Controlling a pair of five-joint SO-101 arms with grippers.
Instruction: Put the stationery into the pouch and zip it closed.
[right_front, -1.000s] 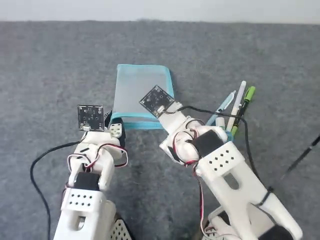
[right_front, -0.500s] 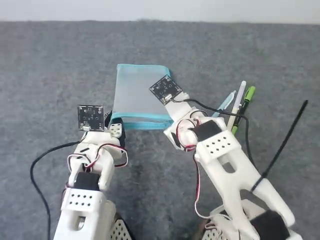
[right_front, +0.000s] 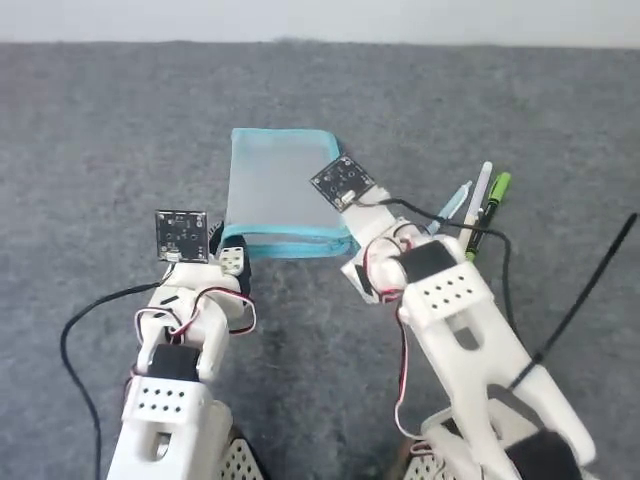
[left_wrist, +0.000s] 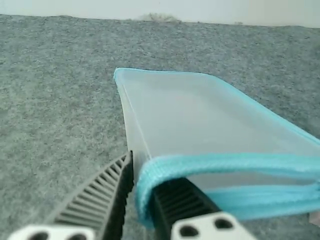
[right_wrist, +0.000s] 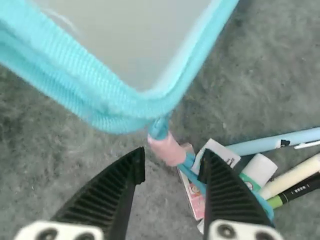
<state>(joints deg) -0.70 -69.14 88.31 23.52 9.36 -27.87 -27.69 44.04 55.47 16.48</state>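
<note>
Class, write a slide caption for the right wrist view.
Open right gripper at the pink zipper pull of the pouch, pens nearby.

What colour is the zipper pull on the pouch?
Pink zipper pull, clearest in the right wrist view.

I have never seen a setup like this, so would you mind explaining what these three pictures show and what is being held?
These are two small robot arms standing side by side at a table covered with a grey mat. The high view comes from a fixed camera looking down over everything. The other two pictures come from a camera on each arm's wrist, so each shows that arm's own gripper close up.

On the mat lies a translucent, blue-edged pouch. Beside it, on the right arm's side, is a cluster of pens; they are outside the pouch.

The left gripper is clamped on the pouch's near corner. The right gripper is open, with a finger on either side of the pink zip pull, and it is not gripping the pull.
</note>
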